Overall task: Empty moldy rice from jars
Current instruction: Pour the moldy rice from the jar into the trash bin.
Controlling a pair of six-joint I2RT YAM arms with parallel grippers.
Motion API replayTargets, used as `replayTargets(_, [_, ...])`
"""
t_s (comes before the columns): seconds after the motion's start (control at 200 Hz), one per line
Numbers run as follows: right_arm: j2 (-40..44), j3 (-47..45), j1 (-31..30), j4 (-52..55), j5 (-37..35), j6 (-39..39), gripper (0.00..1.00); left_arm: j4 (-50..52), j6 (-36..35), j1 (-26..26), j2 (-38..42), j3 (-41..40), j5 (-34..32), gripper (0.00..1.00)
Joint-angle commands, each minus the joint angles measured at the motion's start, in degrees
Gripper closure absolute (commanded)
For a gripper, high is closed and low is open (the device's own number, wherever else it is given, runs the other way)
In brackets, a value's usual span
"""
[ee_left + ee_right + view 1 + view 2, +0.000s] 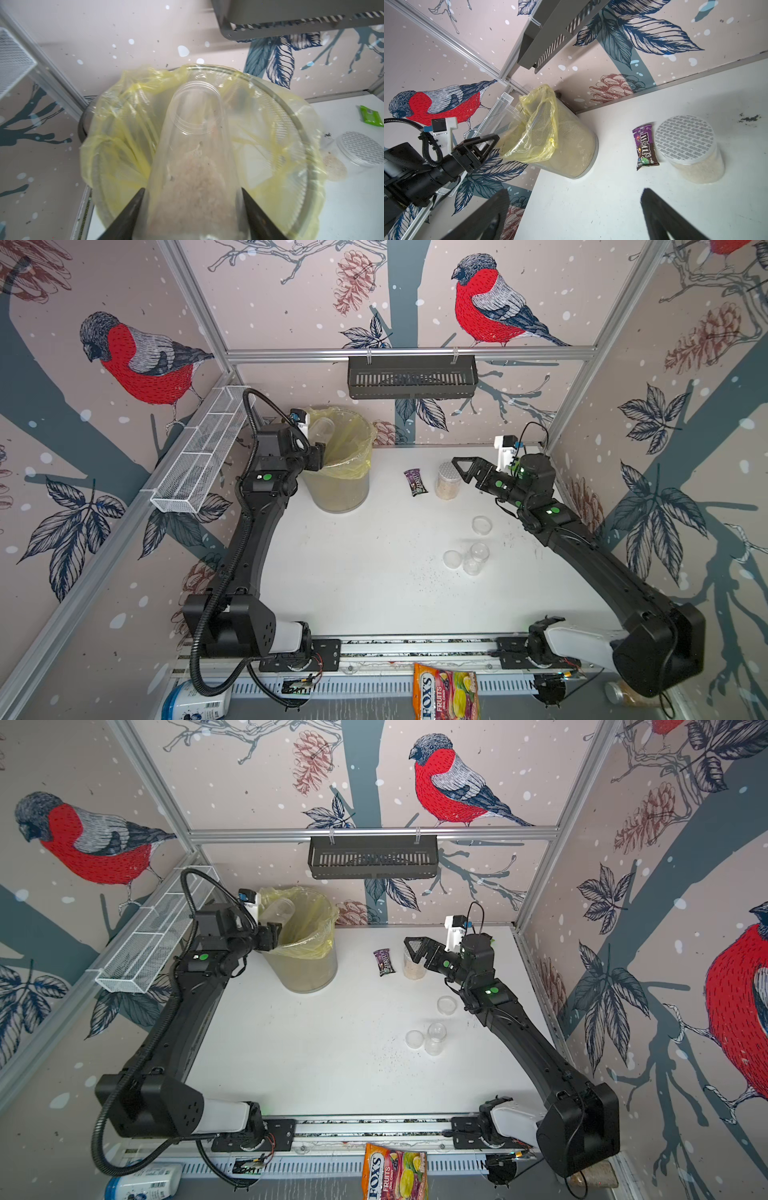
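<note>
left fingers (126, 216): partly closed, clamped on the sides of a slim clear jar (195, 133) near its base end; jar has no lid.
held jar pose: tipped, open mouth pointing out over the waste bin (340, 493); in both top views it hangs above the bin's rim on the left arm's side.
moldy rice (195, 187): pale grains with a few dark specks, piled in the base half of the held jar, short of the mouth; can't tell if any is falling.
waste bin: mesh, yellow liner bag (351, 435) folded over the rim; stands by the worktop (353, 572) back edge, left of centre.
right fingers (652, 205): spread wide, holding nothing, raised near the back-right corner; tips just beside the wide jar (448, 483), apart from it in the wrist view.
wide jar: upright, dotted silver lid on, pale rice inside, near the back edge, right of centre.
M&M's packet (415, 483): purple, flat on the worktop, just beside the wide jar on the bin side.
second slim jar (477, 558): upright, lidless, looks empty, toward the right edge.
clear round lid (452, 559): flat, just beside the second slim jar.
other clear lid (482, 525): flat, between the second slim jar and the wide jar, apart from both.
dark specks (428, 576): scattered near the second slim jar.
walls: black basket (411, 377) on the back wall, white wire basket (203, 448) on the left wall.
Fox's Fruits candy bag (446, 693): past the front edge, below the arm rail.
</note>
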State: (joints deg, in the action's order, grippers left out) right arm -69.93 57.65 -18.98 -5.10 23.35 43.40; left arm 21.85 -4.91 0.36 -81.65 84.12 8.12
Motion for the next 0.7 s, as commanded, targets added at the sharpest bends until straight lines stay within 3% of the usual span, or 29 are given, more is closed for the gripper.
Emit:
replayTargets(0.0, [-0.1, -0.7, 0.9, -3.6, 2.2, 0.7, 0.00, 8.5, -0.6, 0.5, -3.2, 6.6, 0.9, 0.93])
replayTargets(0.155, [-1.2, -1.5, 2.1, -4.3, 4.3, 1.6, 0.00, 17.7, -1.5, 0.6, -8.9, 17.1, 0.8, 0.94])
replayTargets(0.46, [-1.6, -2.6, 5.1, -4.2, 7.8, 1.8, 0.00, 30.9, -3.1, 0.4, -16.5, 28.4, -3.7, 0.97])
replayTargets(0.695, [-3.2, -2.7, 6.3, -4.3, 9.4, 1.6, 0.00, 43.2, -5.2, -2.3, -25.9, 44.4, -8.9, 0.95])
